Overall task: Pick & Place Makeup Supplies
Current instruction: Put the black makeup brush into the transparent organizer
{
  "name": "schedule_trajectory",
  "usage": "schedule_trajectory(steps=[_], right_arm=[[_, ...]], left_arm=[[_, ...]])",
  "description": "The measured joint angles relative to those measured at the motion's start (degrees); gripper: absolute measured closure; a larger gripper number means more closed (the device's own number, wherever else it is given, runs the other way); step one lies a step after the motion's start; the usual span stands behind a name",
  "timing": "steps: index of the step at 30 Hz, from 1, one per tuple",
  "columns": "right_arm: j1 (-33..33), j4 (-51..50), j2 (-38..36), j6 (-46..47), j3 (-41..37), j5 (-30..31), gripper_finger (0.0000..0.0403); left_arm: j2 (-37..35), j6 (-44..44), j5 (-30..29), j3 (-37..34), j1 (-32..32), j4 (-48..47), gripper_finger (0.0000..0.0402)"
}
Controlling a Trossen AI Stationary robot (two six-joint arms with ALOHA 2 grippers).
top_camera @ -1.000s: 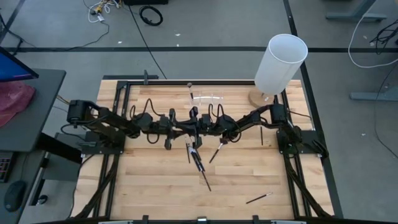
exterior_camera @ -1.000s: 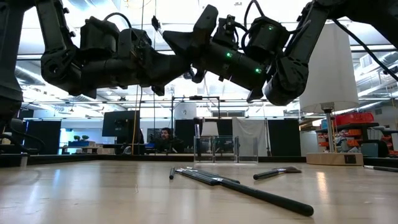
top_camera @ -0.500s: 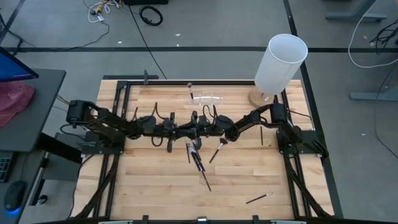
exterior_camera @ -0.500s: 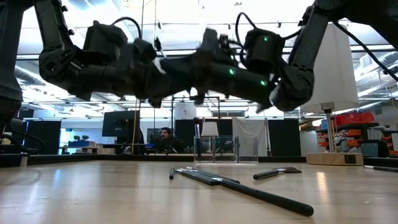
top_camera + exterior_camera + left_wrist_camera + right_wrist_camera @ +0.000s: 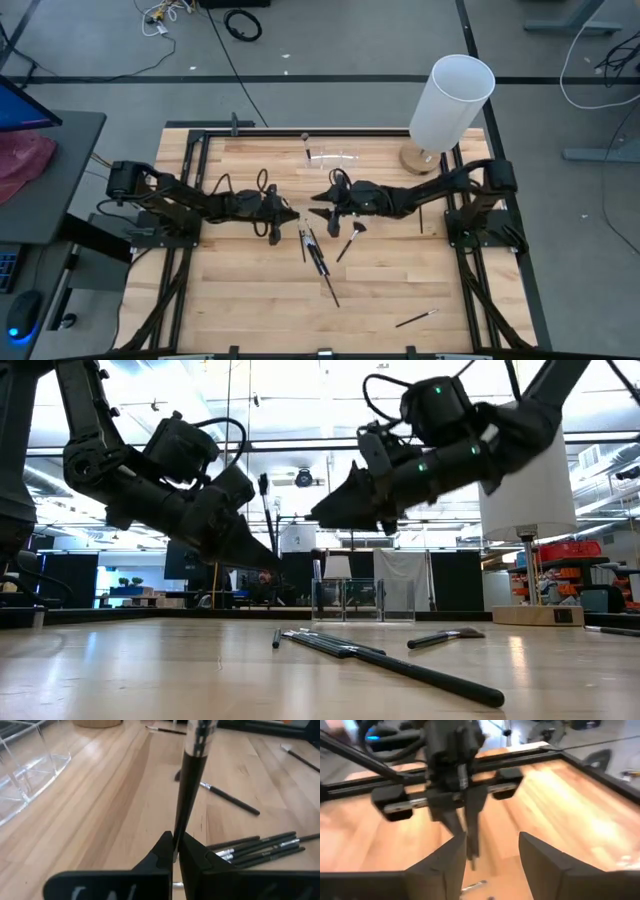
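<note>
— Fingers?
— Left gripper (image 5: 176,851) pinches a brush (image 5: 192,780) that stands up from its tips; right gripper (image 5: 487,851) is spread, empty, facing it.
— Where to?
— Likely the holder (image 5: 333,157), beyond both, across the table (image 5: 250,300).

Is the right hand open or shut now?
Open: the right hand shows a wide gap between its fingers, nothing in it.
</note>
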Motion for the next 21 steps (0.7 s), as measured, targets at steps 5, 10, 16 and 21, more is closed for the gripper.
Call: schedule_trajectory(steps=[5,10,16,21], right_arm=[[0.04,-3.23,0.25,-1.86,4.69,-0.93,0.0218],[0.20,-5.64,2.62,-4.84,9.34,-1.48,0.0218],[0.33,-6.96,4.83,-5.85,13.35,-3.28,0.0218],[0.74,-6.44,6.11,-6.94,14.57,-3.47,0.0233]], left_arm=[[0.00,0.05,-0.06,0.34,0.00,0.08,0.0389],[0.00,0.76,-0.06,1.37,0.00,0.07,0.0388],[0.00,1.51,-0.06,1.68,0.00,0.05,0.0387],[0.04,1.51,-0.06,1.68,0.00,0.13,0.0386]])
